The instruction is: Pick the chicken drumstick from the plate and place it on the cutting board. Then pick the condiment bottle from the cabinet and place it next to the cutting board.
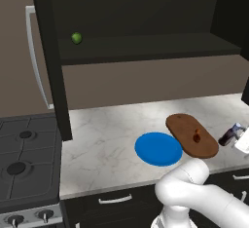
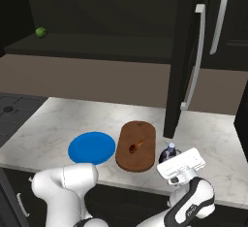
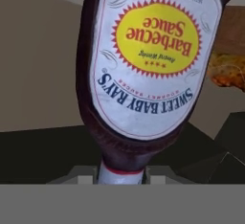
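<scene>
Hand (image 2: 170, 165) gripped the condiment bottle (image 1: 228, 136) low over the surface (image 1: 107, 129), just right of the cutting board (image 1: 192, 134). Bottle tilted, cap end toward the hand, long axis roughly across the board's. Chicken drumstick (image 2: 136, 146) lay on the board.

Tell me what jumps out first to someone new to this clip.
The condiment bottle looms close before the hand camera, label upside down, neck between the gripper's fingertips. In the base views, the bright-blue plate lies bare on the marble counter beside the cutting board, where the chicken drumstick rests.
</scene>
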